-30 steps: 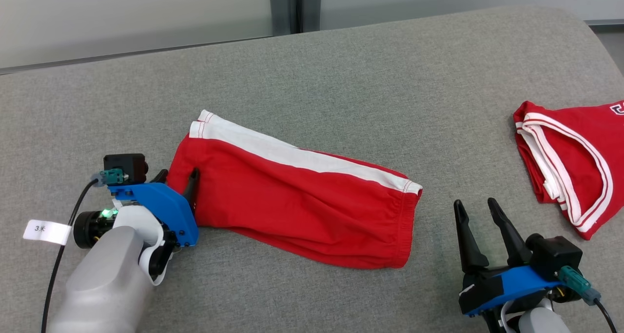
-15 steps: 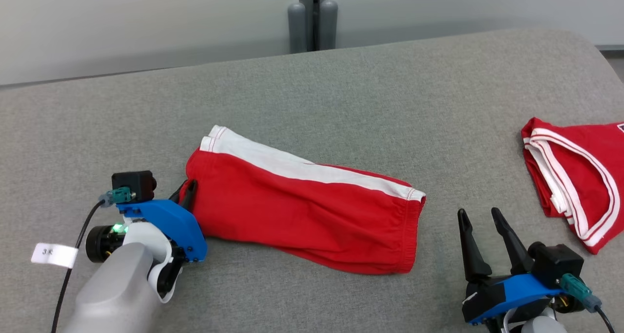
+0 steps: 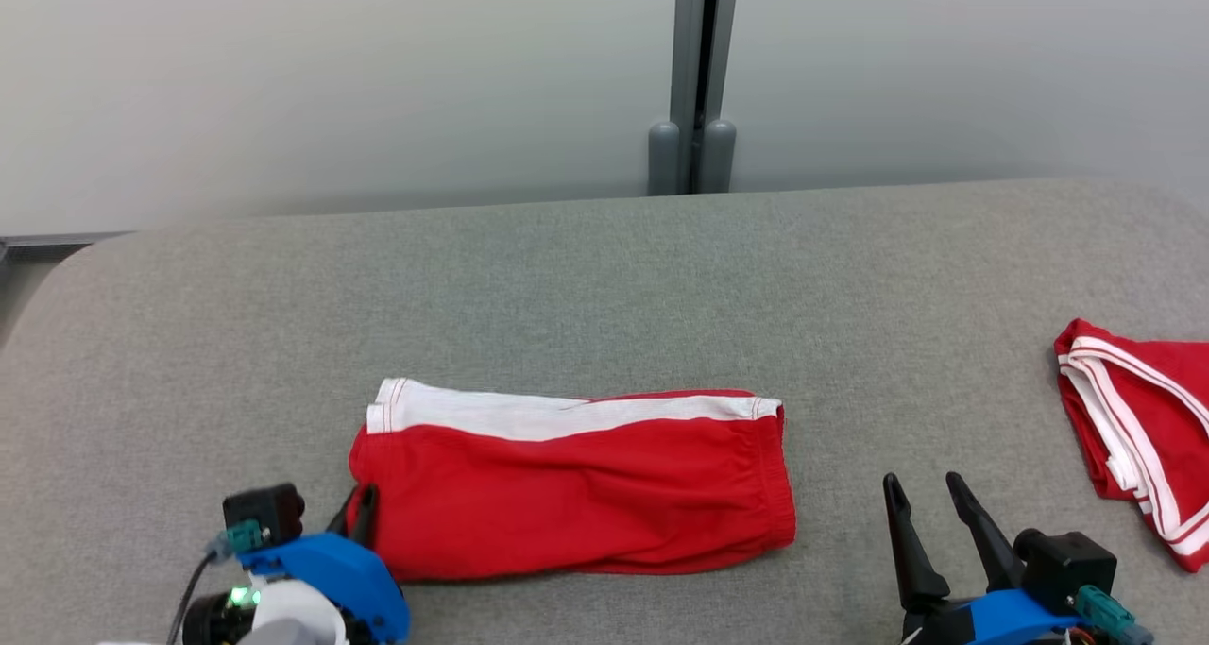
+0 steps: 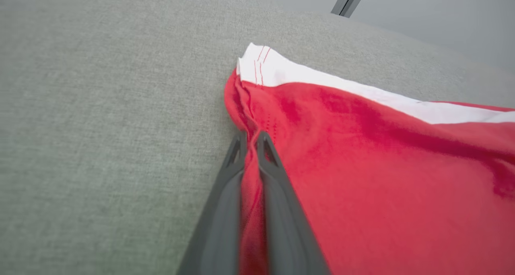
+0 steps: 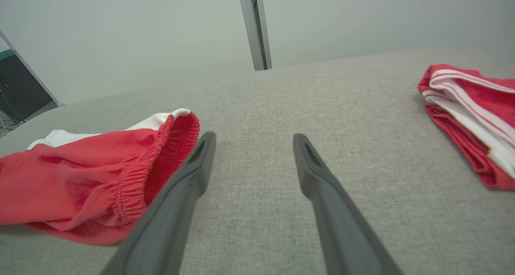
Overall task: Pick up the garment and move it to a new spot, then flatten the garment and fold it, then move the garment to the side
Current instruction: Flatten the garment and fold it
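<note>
1. The left gripper [image 4: 251, 140] is closed on the left edge of the red shorts [image 3: 576, 494], with cloth bunched between its fingers.
2. The red shorts lie flat on the grey surface [image 3: 604, 286], white stripe on the far side.
3. The right gripper [image 3: 923, 486] is spread wide and empty just right of the waistband. A second red garment [image 3: 1133, 428] lies farther right.

Head looks down; low wrist views share the garment [image 3: 567, 494].

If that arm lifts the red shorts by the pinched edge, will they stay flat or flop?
Probably flop: the red shorts bunch into soft creases where the left gripper pinches them, so they would likely hang limp. They look thin and light. On the textured grey cover they might drag rather than slide.
</note>
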